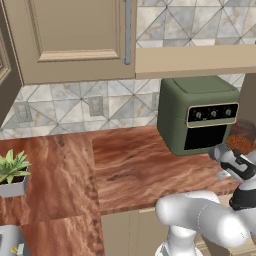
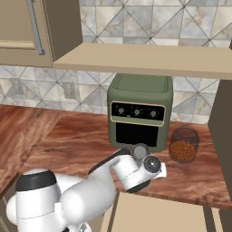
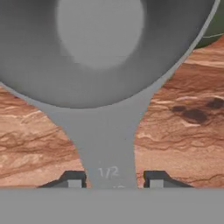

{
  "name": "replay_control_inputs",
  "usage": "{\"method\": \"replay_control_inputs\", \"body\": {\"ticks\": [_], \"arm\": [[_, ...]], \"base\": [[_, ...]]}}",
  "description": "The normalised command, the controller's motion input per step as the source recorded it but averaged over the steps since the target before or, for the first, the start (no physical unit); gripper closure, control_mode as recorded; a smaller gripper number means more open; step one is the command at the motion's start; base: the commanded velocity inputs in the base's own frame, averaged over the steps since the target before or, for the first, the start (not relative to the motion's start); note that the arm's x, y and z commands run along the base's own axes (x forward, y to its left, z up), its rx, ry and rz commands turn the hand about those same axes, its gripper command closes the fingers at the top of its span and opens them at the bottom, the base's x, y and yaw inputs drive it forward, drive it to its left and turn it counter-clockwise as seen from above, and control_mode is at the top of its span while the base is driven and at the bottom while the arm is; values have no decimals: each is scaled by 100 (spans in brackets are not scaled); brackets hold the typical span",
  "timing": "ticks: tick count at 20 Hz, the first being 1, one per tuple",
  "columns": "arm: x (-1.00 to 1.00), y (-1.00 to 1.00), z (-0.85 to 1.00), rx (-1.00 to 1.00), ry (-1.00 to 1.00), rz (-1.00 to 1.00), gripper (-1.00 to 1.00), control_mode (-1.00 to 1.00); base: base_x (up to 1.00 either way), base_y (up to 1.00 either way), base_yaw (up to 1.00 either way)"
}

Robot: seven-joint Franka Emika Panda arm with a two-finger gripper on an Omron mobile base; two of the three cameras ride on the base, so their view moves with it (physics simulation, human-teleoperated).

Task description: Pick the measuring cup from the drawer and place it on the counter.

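The measuring cup (image 3: pixel 100 48) is grey metal, and its round bowl looms large at the top of the hand view. Its flat handle (image 3: pixel 107 144), stamped 1/2, runs down between my two fingertips. My gripper (image 3: pixel 114 179) is shut on that handle. Reddish-brown counter (image 3: pixel 183 131) wood lies beneath the cup; whether the cup touches it I cannot tell. From the right base view the cup (image 2: pixel 139 150) sits at the end of my hand, over the counter (image 2: pixel 77 140) just in front of the green oven. The beige drawer (image 2: pixel 154 213) stands open below the counter's front edge.
A green oven (image 1: pixel 200 115) stands at the back of the counter (image 1: pixel 135 165). Right of it is a glass jar (image 2: pixel 183 145) with brown contents. A potted plant (image 1: pixel 12 172) sits far left. A shelf (image 2: pixel 145 59) and upper cabinets hang overhead.
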Motion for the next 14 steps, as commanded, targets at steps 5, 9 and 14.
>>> {"method": "replay_control_inputs", "body": {"ticks": [5,9,14], "arm": [[-20,-3,32,0,-23,0,-100,-100],[-14,-20,86,0,-19,0,-100,-100],[-64,-8,100,0,-24,0,-100,-100]], "base": [[0,0,0],[0,0,0],[0,0,0]]}}
